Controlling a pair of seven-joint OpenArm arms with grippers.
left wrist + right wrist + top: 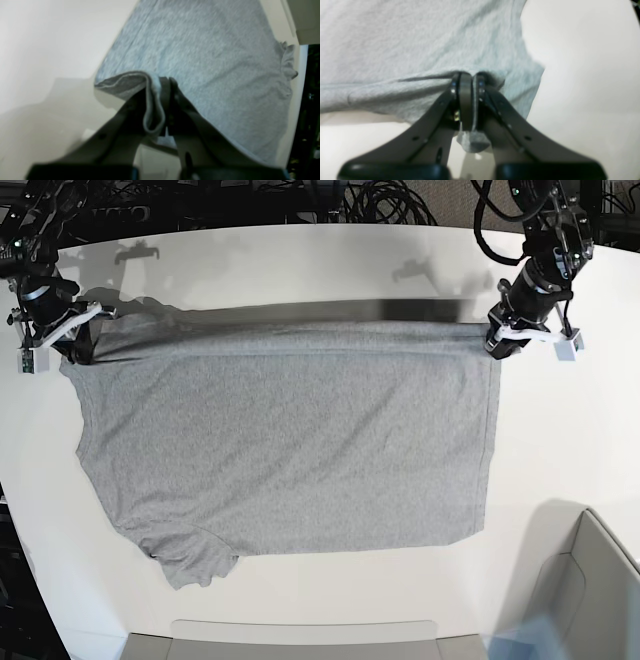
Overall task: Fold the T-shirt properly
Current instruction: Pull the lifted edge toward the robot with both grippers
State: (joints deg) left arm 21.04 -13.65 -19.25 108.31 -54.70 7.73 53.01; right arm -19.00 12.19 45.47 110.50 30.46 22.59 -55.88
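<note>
Base view shows the T-shirt [290,450] spread plain side up on the white table [300,260], its far edge lifted into a taut fold that runs between my two hands. My left gripper [497,343], on that view's right, is pinched on the corner of the shirt at the hem end, and my right gripper [78,348], on that view's left, is pinched on the far corner near the shoulder. One sleeve [190,558] lies crumpled at the near left of the shirt, close to the table's front edge. Left wrist view has my two dark fingers [172,100] pressed together with a doubled lip of grey cloth caught between them, the rest of the shirt [200,62] stretching away over the table. Right wrist view shows the same on the other side: my fingers [466,100] closed tight on a bunched fold, with a small tail of cloth [473,143] hanging below the pinch.
</note>
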